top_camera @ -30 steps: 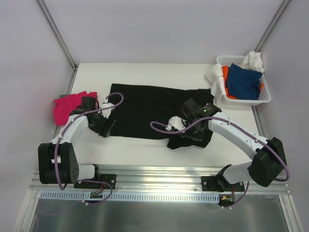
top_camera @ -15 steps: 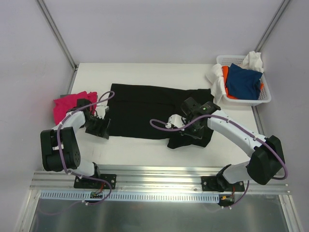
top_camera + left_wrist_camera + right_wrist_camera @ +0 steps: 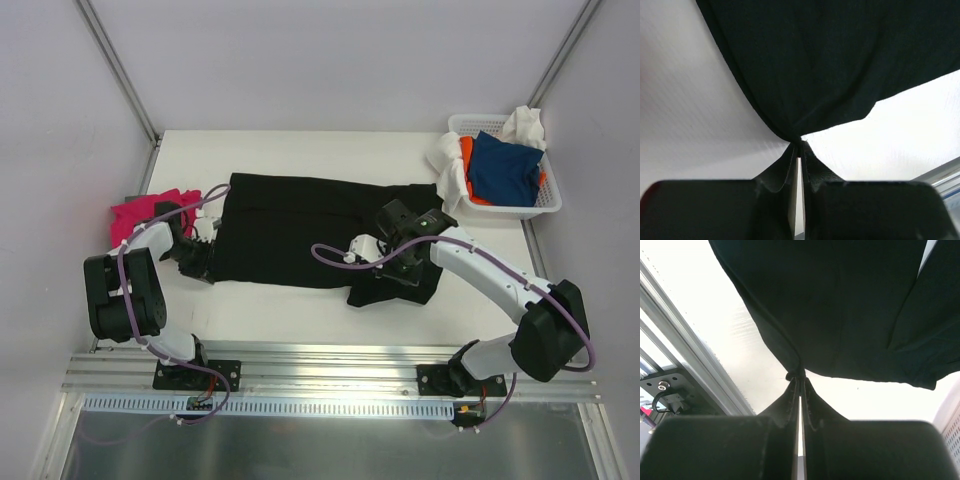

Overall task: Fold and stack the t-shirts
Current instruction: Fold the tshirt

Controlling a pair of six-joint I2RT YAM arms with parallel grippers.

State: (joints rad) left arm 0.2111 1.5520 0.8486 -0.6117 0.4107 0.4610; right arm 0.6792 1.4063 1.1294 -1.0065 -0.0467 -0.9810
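A large black t-shirt lies spread across the middle of the white table. My left gripper is shut on its near left corner; the left wrist view shows the black t-shirt bunched between the closed fingertips of that left gripper. My right gripper is shut on the near right part, where the cloth is folded over; in the right wrist view the black t-shirt is pinched at the tips of the right gripper. A magenta-pink t-shirt lies crumpled at the table's left edge.
A white lattice basket stands at the back right, holding a blue tee, an orange one and a white one draped over its rim. A metal rail runs along the near edge of the table.
The left gripper has lowered to the shirt's near left corner and closed on it. The right arm has barely shifted and keeps its grip.
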